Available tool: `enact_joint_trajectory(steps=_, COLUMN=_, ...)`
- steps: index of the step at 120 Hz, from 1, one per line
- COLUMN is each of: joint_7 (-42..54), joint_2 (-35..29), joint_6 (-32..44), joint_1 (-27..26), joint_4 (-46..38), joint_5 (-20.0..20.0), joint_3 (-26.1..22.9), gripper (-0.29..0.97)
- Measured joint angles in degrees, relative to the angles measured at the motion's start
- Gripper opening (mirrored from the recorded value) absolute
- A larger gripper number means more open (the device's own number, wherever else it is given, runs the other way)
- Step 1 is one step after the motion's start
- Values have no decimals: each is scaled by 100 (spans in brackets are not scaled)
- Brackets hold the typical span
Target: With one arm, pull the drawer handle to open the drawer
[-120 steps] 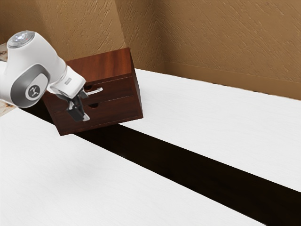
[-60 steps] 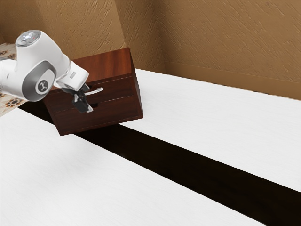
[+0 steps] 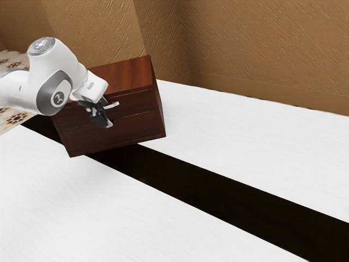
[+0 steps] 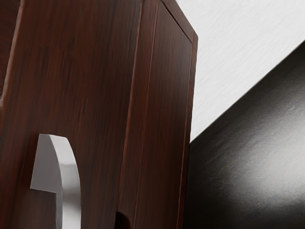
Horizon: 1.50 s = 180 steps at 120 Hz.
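Observation:
A dark wooden drawer box (image 3: 130, 75) stands at the back left of the table, its front facing the exterior view's lower right. The upper drawer front (image 3: 139, 102) carries a curved silver handle (image 3: 113, 104), and a lower drawer front (image 3: 136, 126) lies beneath it. My black gripper (image 3: 102, 116) is right at the handle's left end, against the drawer face. In the wrist view the silver handle (image 4: 58, 181) looms close on the wooden drawer front (image 4: 81, 86). The upper drawer sits flush with the box.
A white tabletop (image 3: 262, 136) spreads to the exterior view's right and front. A wide black strip (image 3: 218, 191) runs diagonally across it from under the box. Brown textured walls (image 3: 245, 38) stand behind the box.
My hand has risen and moved toward the exterior view's right, from in front of the lower drawer up to the upper drawer's handle. The drawer has not moved.

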Motion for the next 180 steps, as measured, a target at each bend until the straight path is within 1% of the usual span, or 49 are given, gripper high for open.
enact_joint_trajectory(steps=17, joint_7=-4, joint_2=-40, joint_6=0, joint_1=-79, joint_4=-14, joint_5=-12, joint_3=33, gripper=77)
enact_joint_trajectory(steps=24, joint_7=-5, joint_2=-8, joint_6=-6, joint_1=-85, joint_4=-56, joint_5=-15, joint_3=31, gripper=73)
enact_joint_trajectory(steps=27, joint_7=-8, joint_2=17, joint_6=-8, joint_1=-83, joint_4=-91, joint_5=-9, joint_3=29, gripper=69)
enact_joint_trajectory(steps=31, joint_7=-13, joint_2=57, joint_6=-12, joint_1=-77, joint_4=-127, joint_5=-3, joint_3=27, gripper=68)
enact_joint_trajectory(steps=54, joint_7=-39, joint_2=402, joint_6=-89, joint_1=0, joint_4=-399, joint_5=-5, joint_3=13, gripper=68)
enact_joint_trajectory(steps=57, joint_7=-43, joint_2=430, joint_6=-109, joint_1=23, joint_4=-442, joint_5=-7, joint_3=11, gripper=69)
enact_joint_trajectory(steps=66, joint_7=-50, joint_2=520, joint_6=-168, joint_1=134, joint_4=-557, joint_5=-7, joint_3=-5, gripper=67)
enact_joint_trajectory(steps=74, joint_7=-56, joint_2=569, joint_6=-201, joint_1=176, joint_4=-639, joint_5=4, joint_3=-31, gripper=70)
enact_joint_trajectory(steps=83, joint_7=-61, joint_2=624, joint_6=-233, joint_1=221, joint_4=-663, joint_5=-46, joint_3=-112, gripper=65)
enact_joint_trajectory(steps=106, joint_7=-69, joint_2=678, joint_6=-305, joint_1=255, joint_4=-660, joint_5=-91, joint_3=-302, gripper=59)
enact_joint_trajectory(steps=111, joint_7=-68, joint_2=725, joint_6=-326, joint_1=440, joint_4=-675, joint_5=-104, joint_3=-491, gripper=51)
enact_joint_trajectory(steps=115, joint_7=-69, joint_2=749, joint_6=-338, joint_1=793, joint_4=-726, joint_5=-105, joint_3=-853, gripper=47)
enact_joint_trajectory(steps=119, joint_7=-71, joint_2=754, joint_6=-344, joint_1=1056, joint_4=-780, joint_5=-106, joint_3=-1118, gripper=49)
enact_joint_trajectory(steps=123, joint_7=-74, joint_2=758, joint_6=-345, joint_1=1200, joint_4=-837, joint_5=-107, joint_3=-1264, gripper=52)
enact_joint_trajectory(steps=141, joint_7=-97, joint_2=779, joint_6=-361, joint_1=1392, joint_4=-1003, joint_5=-110, joint_3=-1479, gripper=64)
enact_joint_trajectory(steps=148, joint_7=-109, joint_2=814, joint_6=-368, joint_1=1571, joint_4=-1069, joint_5=-116, joint_3=-1693, gripper=63)
enact_joint_trajectory(steps=154, joint_7=-122, joint_2=834, joint_6=-373, joint_1=1706, joint_4=-1125, joint_5=-120, joint_3=-1865, gripper=64)
enact_joint_trajectory(steps=161, joint_7=-138, joint_2=842, joint_6=-374, joint_1=1779, joint_4=-1194, joint_5=-124, joint_3=-1944, gripper=70)
enact_joint_trajectory(steps=165, joint_7=-146, joint_2=844, joint_6=-372, joint_1=1797, joint_4=-1221, joint_5=-128, joint_3=-1963, gripper=76)
enact_joint_trajectory(steps=169, joint_7=-151, joint_2=845, joint_6=-374, joint_1=1807, joint_4=-1241, joint_5=-135, joint_3=-1973, gripper=74)
enact_joint_trajectory(steps=173, joint_7=-157, joint_2=846, joint_6=-369, joint_1=1840, joint_4=-1301, joint_5=-142, joint_3=-2007, gripper=81)
enact_joint_trajectory(steps=180, joint_7=-164, joint_2=845, joint_6=-362, joint_1=2034, joint_4=-1376, joint_5=-160, joint_3=-2209, gripper=74)
